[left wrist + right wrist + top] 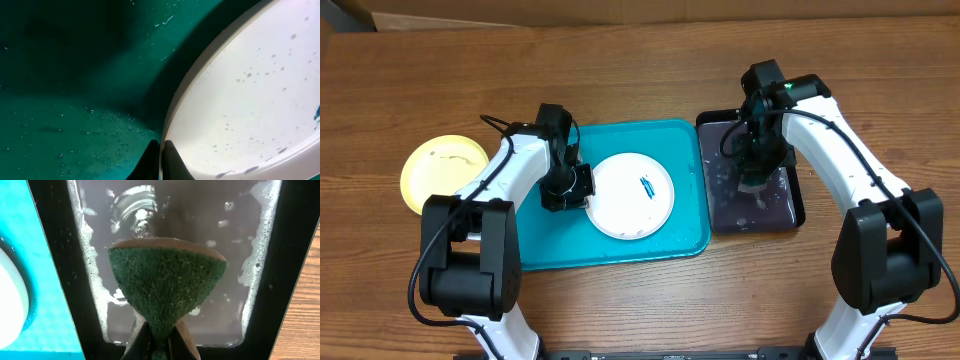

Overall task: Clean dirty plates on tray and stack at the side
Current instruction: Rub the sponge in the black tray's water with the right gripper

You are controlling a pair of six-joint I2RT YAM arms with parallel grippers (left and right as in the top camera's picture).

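Here the left tool (161, 147) is closed on the rim of the white plate (620, 205), which lies on the teal tray (620, 255). The right tool (160, 332) squeezes a green sponge (167, 285) over the foamy black tray (55, 255).

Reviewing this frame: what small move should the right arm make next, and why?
Probably lift the right gripper with its green sponge clear of the black tray and carry it left over the white plate. The sponge is pinched above soapy water, the left gripper seems to pinch the plate's rim on the teal tray, and the blue smear is not yet wiped.
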